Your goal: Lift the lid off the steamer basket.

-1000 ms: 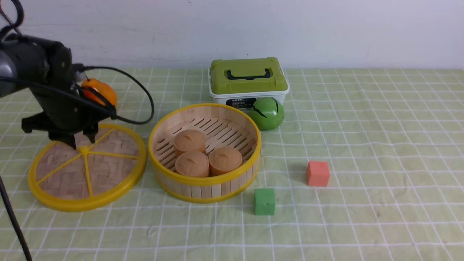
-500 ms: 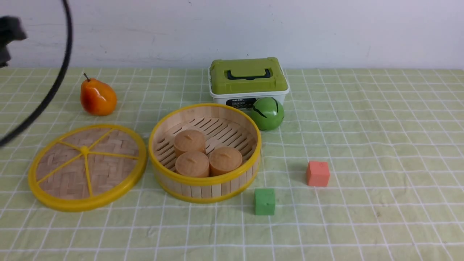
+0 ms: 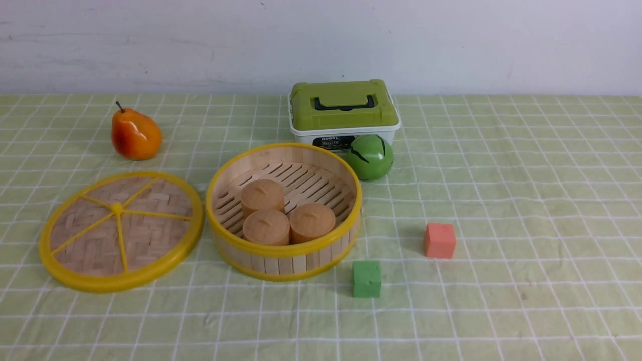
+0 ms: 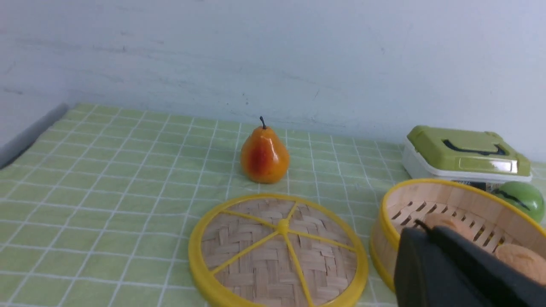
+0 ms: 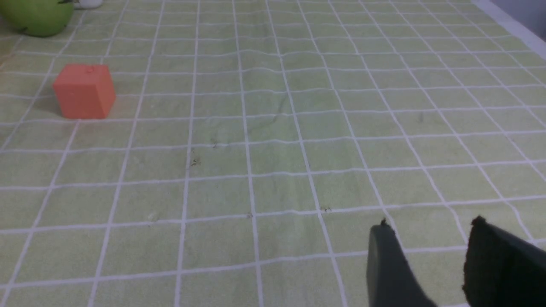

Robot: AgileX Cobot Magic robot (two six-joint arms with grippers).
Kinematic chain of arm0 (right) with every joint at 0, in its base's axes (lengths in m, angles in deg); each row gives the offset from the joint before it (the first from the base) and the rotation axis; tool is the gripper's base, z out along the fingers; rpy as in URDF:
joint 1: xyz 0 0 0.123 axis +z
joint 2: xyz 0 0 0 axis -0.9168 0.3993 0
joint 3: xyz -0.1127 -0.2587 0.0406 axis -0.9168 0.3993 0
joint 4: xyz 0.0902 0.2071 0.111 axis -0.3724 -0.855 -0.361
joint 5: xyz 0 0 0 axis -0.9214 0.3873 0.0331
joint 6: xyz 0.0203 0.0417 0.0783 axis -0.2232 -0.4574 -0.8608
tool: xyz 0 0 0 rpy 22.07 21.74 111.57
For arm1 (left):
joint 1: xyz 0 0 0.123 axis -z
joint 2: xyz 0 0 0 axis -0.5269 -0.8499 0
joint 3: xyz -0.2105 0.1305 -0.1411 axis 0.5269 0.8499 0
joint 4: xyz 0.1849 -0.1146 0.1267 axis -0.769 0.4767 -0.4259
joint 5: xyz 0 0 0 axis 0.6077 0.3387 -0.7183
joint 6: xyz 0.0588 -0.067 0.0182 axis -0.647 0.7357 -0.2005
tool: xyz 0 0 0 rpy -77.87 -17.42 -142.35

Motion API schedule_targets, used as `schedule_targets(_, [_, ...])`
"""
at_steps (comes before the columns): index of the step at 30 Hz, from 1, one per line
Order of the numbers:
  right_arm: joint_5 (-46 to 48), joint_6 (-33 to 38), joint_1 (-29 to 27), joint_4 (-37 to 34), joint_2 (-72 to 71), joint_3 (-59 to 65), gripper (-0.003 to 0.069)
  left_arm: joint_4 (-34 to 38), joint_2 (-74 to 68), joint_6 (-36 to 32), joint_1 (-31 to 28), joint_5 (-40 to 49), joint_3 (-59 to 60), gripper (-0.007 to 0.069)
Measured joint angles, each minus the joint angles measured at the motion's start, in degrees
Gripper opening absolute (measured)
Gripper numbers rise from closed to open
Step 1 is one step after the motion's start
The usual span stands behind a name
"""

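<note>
Lid (image 3: 120,233) off the steamer basket (image 3: 281,261), lying flat on the cloth-covered bench (image 3: 526,200) at far left, hub and yellow spokes facing up. Yellow rim just beside the basket's rim; touching or a thin gap, cannot tell which.

Pear (image 3: 135,135) upright behind the lid, toward the wall, apart from it.

Steamer basket near centre, upright, open on top. Three tan cylinders (image 3: 266,226) inside on the slatted floor, clustered and touching one another.

White box (image 3: 343,105) behind the basket, its green cover shut, black handle folded flat.

Green ball (image 3: 370,157) at the box's front right corner, close against it and near the basket's far right rim; contact with either not clear.

Green cube (image 3: 366,279) in front of the basket's right side, near but apart.

Red cube (image 3: 440,240) further right, well apart from the basket, alone on the bench.

Left jaws: out of the front view. In the left wrist view, dark fingers (image 4: 443,268) pressed together, nothing between them, overlapping the basket in that picture.

Right jaws: out of the front view. In the right wrist view, two dark fingers (image 5: 384,264) parted, bench showing between them, gripping nothing, low over the bench.
</note>
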Motion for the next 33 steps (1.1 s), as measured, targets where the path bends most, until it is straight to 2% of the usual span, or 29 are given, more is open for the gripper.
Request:
schedule_targets(3, [0.0, 0.0, 0.0, 0.0, 0.1, 0.0, 0.0241, 0.5, 2.6, -0.1, 0.0, 2.3, 3.3, -0.0013])
schedule_targets(11, [0.0, 0.0, 0.0, 0.0, 0.1, 0.0, 0.0241, 3.3, -4.3, -0.2, 0.0, 8.6, 5.1, -0.0013])
schedule_targets(17, [0.0, 0.0, 0.0, 0.0, 0.1, 0.0, 0.0241, 2.4, -7.1, -0.2, 0.2, 11.1, 5.3, -0.0013])
schedule_targets(21, [0.0, 0.1, 0.0, 0.0, 0.1, 0.0, 0.0241, 2.4, -1.6, -0.3, 3.5, 5.3, 9.3, -0.0013])
schedule_targets(24, [0.0, 0.1, 0.0, 0.0, 0.1, 0.0, 0.0241, 2.1, 2.1, -0.5, 4.8, -4.2, 15.5, -0.0013])
schedule_targets(26, [0.0, 0.1, 0.0, 0.0, 0.1, 0.0, 0.0241, 1.9, 2.6, -0.5, 4.8, -7.2, 18.5, -0.0013])
schedule_targets(33, [0.0, 0.1, 0.0, 0.0, 0.1, 0.0, 0.0241, 3.2, 2.6, -3.7, 5.0, 0.9, 19.4, -0.0013])
